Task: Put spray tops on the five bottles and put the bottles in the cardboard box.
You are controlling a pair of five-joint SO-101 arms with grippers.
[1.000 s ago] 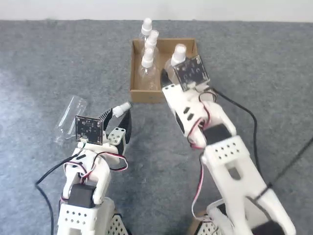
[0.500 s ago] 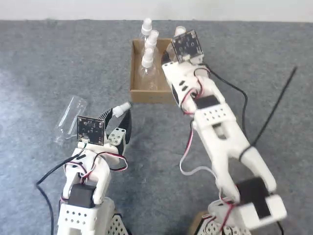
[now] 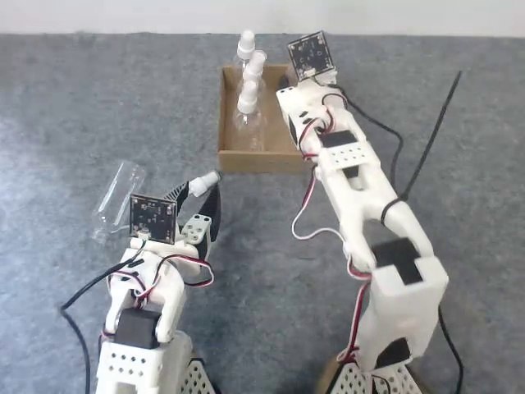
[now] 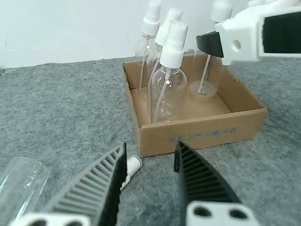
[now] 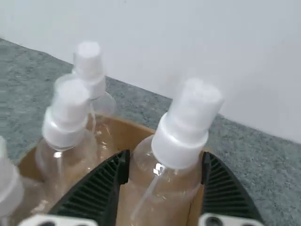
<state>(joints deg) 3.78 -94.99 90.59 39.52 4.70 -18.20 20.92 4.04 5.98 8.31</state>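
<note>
The cardboard box [image 3: 246, 160] stands at the table's far middle, with three capped spray bottles [image 3: 249, 111] upright along its left side. My right gripper [image 5: 164, 157] is over the box's right part, shut on a fourth capped bottle [image 5: 183, 127], which stands upright in the box [image 4: 205, 75]. My left gripper [image 4: 150, 148] hangs open near the table's front left, with nothing between its fingers. A loose white spray top [image 3: 205, 181] lies on the carpet just beyond its tip. An empty uncapped bottle [image 3: 115, 199] lies on its side to the left of that arm.
Grey carpet covers the table, with a white wall behind the box. The right arm's cables [image 3: 410, 164] trail along its right side. Open carpet lies between the left gripper and the box front [image 4: 202, 134].
The right arm has stretched away from its base, carrying the fourth bottle from the box's front right edge deeper into the box. The left arm has kept still.
</note>
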